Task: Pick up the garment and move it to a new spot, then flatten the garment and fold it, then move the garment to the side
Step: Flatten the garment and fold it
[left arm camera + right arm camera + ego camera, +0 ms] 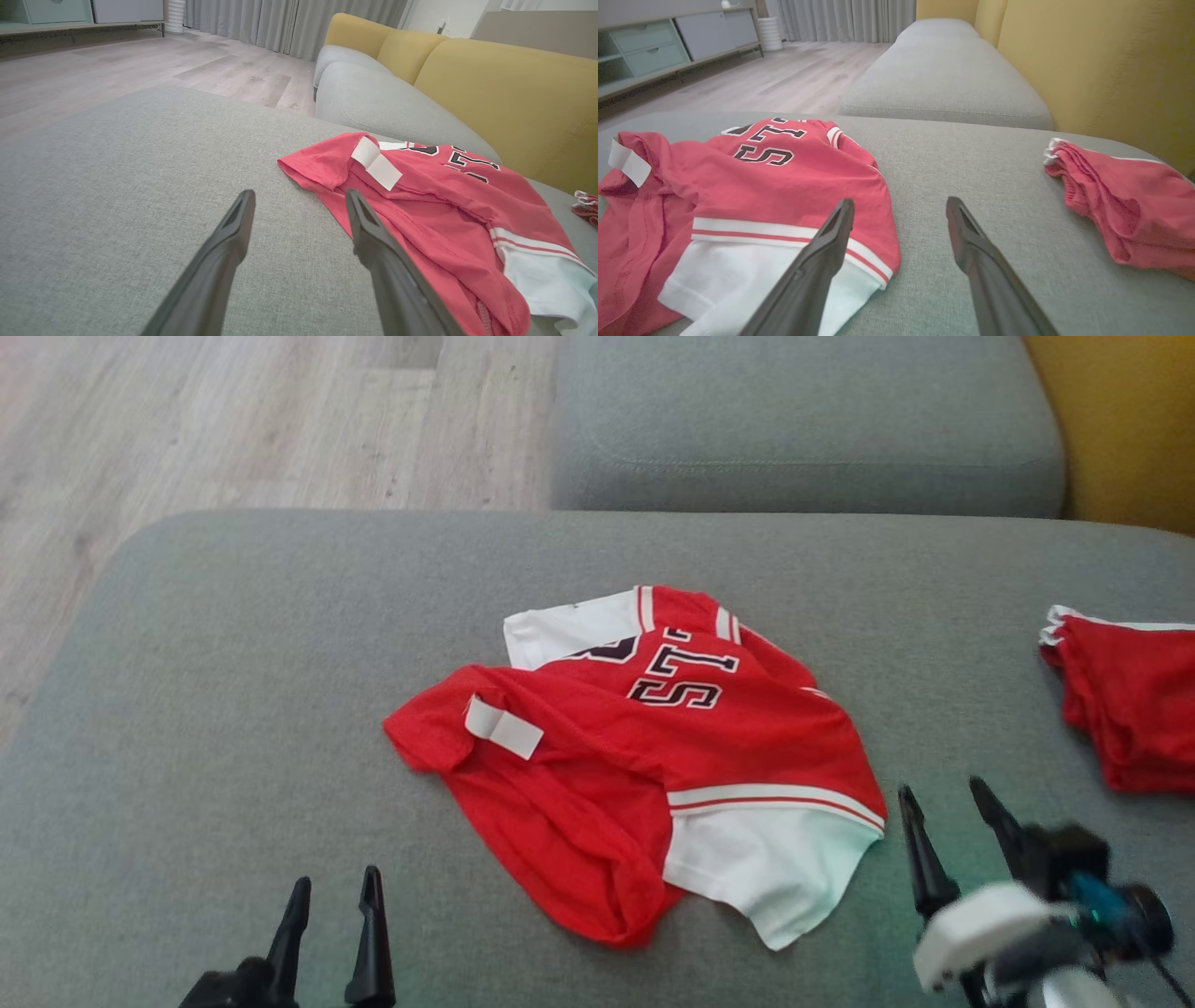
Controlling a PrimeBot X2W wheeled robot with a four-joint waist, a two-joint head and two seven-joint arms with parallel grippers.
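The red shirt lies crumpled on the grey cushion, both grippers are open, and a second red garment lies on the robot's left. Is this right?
Only the side is wrong: the head view shows the second red garment on the robot's right, beyond the right gripper. The red shirt, grey cushion and open left gripper are as stated.

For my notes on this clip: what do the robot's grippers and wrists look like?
Both the left gripper and right gripper have two long, slim, matte black fingers tapering to narrow tips. Behind the right one sits a rounded white wrist housing, blurred, with a black module showing a teal-blue part and a thin dark cable. No markings are readable.
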